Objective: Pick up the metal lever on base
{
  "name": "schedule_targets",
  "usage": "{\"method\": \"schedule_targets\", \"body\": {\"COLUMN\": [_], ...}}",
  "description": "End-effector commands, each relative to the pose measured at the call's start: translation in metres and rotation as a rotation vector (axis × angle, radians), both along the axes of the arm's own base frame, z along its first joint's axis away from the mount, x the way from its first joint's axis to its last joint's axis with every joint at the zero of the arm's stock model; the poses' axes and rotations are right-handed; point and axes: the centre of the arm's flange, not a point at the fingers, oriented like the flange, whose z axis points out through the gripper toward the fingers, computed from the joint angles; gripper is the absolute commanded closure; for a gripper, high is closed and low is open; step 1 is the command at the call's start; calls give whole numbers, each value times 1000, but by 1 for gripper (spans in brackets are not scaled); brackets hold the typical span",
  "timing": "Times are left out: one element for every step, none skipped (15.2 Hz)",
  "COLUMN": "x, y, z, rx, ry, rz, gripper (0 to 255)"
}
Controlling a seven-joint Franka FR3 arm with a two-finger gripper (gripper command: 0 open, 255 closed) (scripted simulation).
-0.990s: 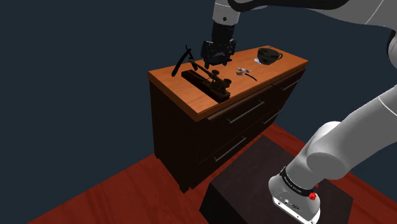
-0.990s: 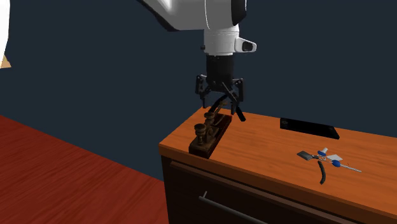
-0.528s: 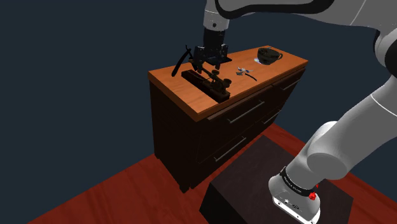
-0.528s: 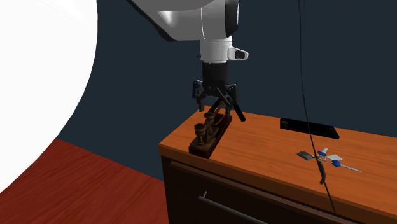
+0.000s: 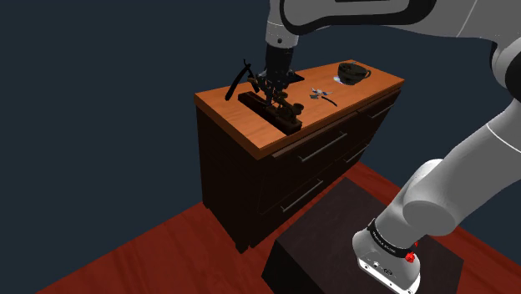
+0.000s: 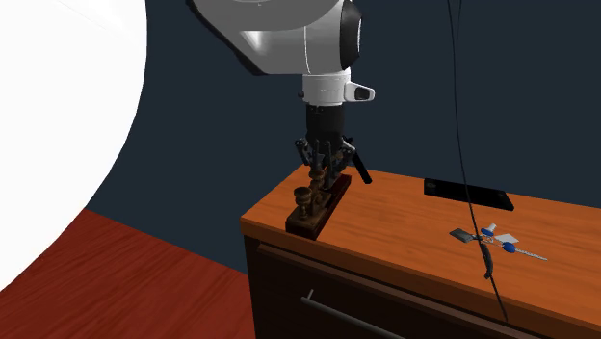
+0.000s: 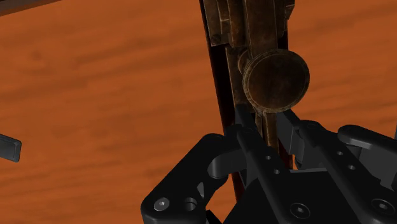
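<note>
Your black two-finger end effector point(image 6: 324, 171) is clenching on the brass-coloured metal lever mounted on a dark oblong base point(image 6: 312, 204). Along the hand, the fingers point(image 7: 247, 141) are pinching the narrow lever bar from both sides, just behind its round brass knob point(image 7: 275, 79).

The piece is sitting on the orange-brown wooden tabletop point(image 5: 361, 90) of the dark cabinet. That is left of centre on the top in the shoulder view point(image 5: 280, 113), and near the lower-left corner of the top in the second exterior view.

You are probably dealing with something rigid, dense and fairly heavy for its footprint. The bare metal is likely to be slippery under the pads. Since the bar is likely pivoting on its base, the base may be sagging or swinging as you lift. The bar next to the knob is giving you a narrow, parallel-sided place to grip, so a centred, firm squeeze is looking sensible.

As for containers, a dark cup on a pale saucer point(image 5: 354, 73) is standing at the upper right of the top, well apart from the lever, and I cannot tell what it is holding. The cabinet's drawers point(image 5: 321, 146) are sitting shut.
</note>
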Motion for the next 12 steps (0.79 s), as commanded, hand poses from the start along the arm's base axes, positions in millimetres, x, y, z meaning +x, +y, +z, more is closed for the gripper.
{"method": "schedule_targets", "body": {"x": [0, 0, 0, 0, 0, 0, 0, 0, 0, 0, 0, 0], "y": [0, 0, 0, 0, 0, 0, 0, 0, 0, 0, 0, 0], "z": [0, 0, 0, 0, 0, -1, 5, 10, 15, 20, 26, 31], "rx": [0, 0, 0, 0, 0, 0, 0, 0, 0, 0, 0, 0], "ry": [0, 0, 0, 0, 0, 0, 0, 0, 0, 0, 0, 0], "rz": [0, 0, 0, 0, 0, 0, 0, 0, 0, 0, 0, 0], "gripper": [255, 255, 255, 255, 255, 255, 255, 255, 255, 255, 255, 255]}}
